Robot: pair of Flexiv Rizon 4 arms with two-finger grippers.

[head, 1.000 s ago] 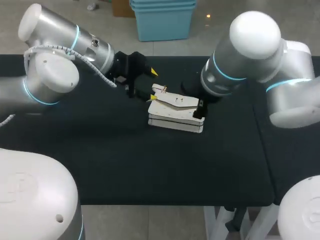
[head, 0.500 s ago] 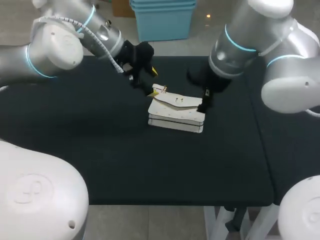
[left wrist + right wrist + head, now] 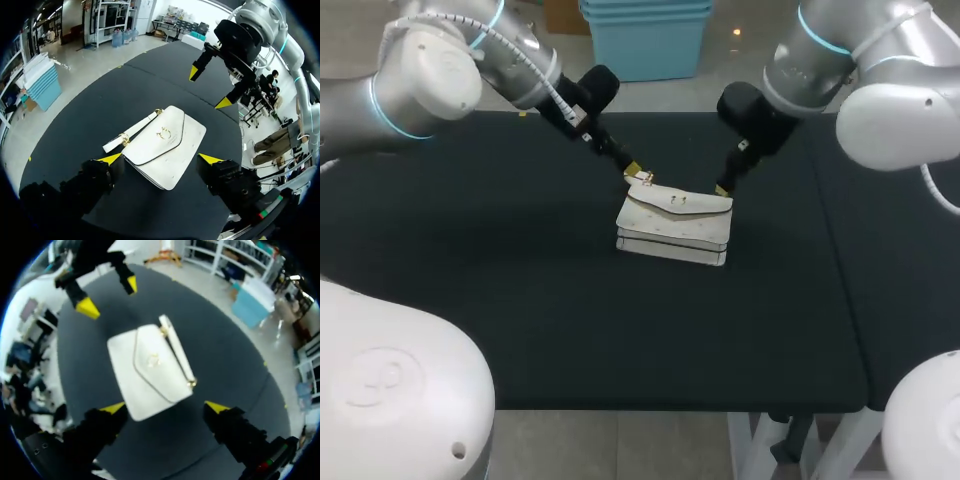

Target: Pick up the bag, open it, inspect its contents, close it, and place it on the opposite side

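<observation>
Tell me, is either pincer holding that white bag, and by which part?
Nothing is held: the left pincer and right pincer are both open, above the bag.

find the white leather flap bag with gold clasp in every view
Head view: white leather flap bag at the black table's middle.
Left wrist view: just ahead of the open left gripper.
Right wrist view: just ahead of the open right gripper.
Landmark: gold clasp on its flap.

A black table (image 3: 570, 330) stretches from left to right across the scene, its matte top dark, white legs (image 3: 745, 447) visible beneath the near right edge.
</observation>
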